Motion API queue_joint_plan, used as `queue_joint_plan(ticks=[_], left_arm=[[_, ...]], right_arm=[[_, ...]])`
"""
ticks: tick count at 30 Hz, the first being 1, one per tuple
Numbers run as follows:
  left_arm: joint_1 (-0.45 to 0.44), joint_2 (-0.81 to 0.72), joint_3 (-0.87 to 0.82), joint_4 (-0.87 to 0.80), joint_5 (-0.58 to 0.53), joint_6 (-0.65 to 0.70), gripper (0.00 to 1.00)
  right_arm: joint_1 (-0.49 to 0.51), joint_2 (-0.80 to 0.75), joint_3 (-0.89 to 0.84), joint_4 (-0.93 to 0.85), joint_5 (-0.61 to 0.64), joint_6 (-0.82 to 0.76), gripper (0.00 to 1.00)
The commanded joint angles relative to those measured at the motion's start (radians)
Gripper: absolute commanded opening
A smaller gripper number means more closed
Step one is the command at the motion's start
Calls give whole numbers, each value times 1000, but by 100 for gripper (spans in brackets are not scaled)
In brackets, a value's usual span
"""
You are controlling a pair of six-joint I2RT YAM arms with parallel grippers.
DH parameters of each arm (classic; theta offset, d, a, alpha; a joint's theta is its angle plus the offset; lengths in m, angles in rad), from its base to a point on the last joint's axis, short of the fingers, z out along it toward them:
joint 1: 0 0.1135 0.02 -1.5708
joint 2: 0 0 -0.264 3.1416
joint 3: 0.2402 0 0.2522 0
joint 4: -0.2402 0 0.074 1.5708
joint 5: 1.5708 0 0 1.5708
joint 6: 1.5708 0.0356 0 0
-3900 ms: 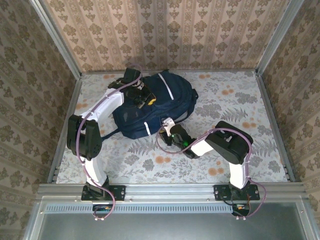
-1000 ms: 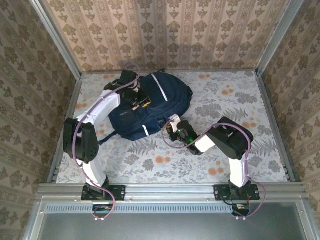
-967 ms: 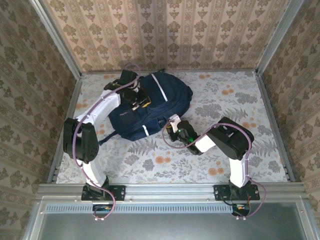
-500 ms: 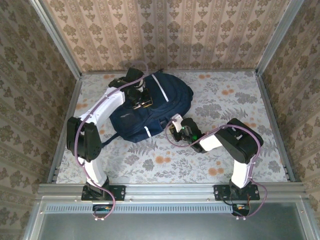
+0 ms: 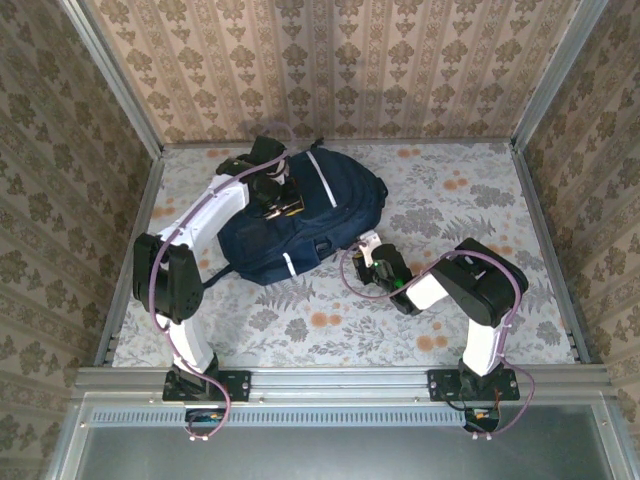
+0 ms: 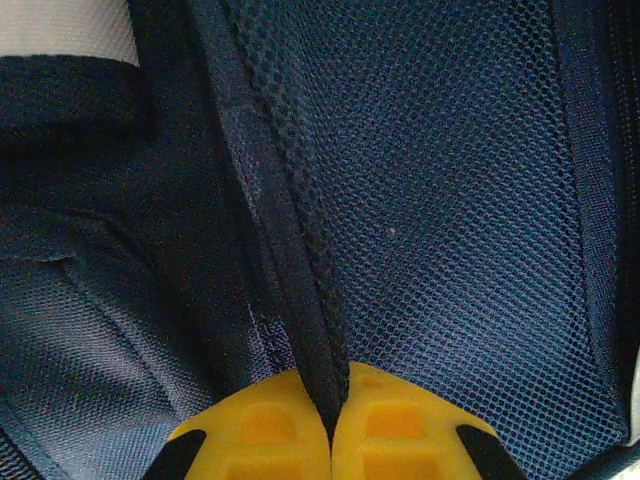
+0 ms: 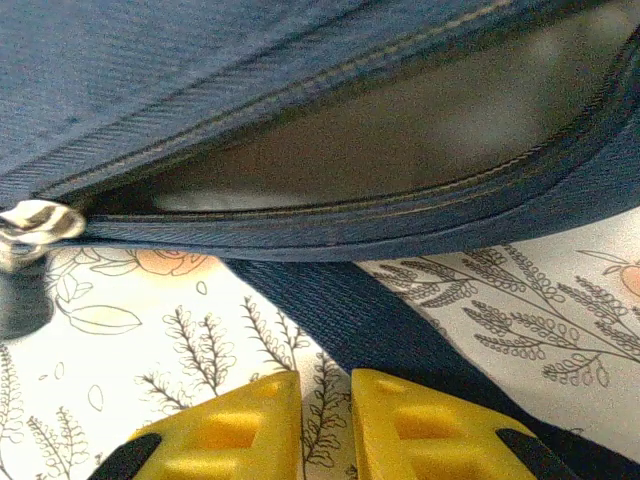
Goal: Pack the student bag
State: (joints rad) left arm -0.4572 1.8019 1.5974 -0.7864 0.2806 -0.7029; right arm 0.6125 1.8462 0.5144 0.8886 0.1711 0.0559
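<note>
Lying slantwise, student bag (image 5: 335,195), long axis near-left to far-right, left jaws clamping its seam (image 6: 298,250), right jaws slightly apart.

Student bag (image 5: 300,215): dark navy fabric; thin white stripe (image 5: 322,178) on the upper panel, short white patch (image 5: 287,263) on the front pocket. Close up: navy open-weave mesh (image 6: 450,200), darker piped seam (image 6: 290,250), navy twill strap (image 7: 380,320), silvery zip pull (image 7: 35,225). Tabletop (image 5: 470,210): pale grey-white, grey fern and leaf print, scattered orange blossoms. Walls (image 5: 330,60): beige paper, brown damask motifs in vertical bands. Left arm (image 5: 215,210), right arm (image 5: 480,290): white links, black joints, purple cables (image 5: 149,285). Left pincer (image 6: 331,400), right pincer (image 7: 325,400): yellow pads, black trim.
</note>
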Motion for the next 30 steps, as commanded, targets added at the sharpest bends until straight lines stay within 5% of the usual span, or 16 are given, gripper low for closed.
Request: queue_joint_plan(ticks=[1, 11, 17, 23, 30], left_arm=[[8, -16, 3, 10, 5, -2, 0], [11, -15, -1, 30, 33, -31, 0], [16, -22, -3, 38, 51, -49, 0], [23, -37, -32, 69, 61, -115, 0], [23, -47, -93, 136, 83, -200, 0]], right_arm=[[-6, 20, -19, 51, -6, -18, 21], [16, 14, -36, 107, -190, -8, 31], [47, 72, -36, 205, -195, -6, 46], [120, 151, 22, 248, -1, 37, 54], [179, 222, 113, 231, 184, 110, 52]])
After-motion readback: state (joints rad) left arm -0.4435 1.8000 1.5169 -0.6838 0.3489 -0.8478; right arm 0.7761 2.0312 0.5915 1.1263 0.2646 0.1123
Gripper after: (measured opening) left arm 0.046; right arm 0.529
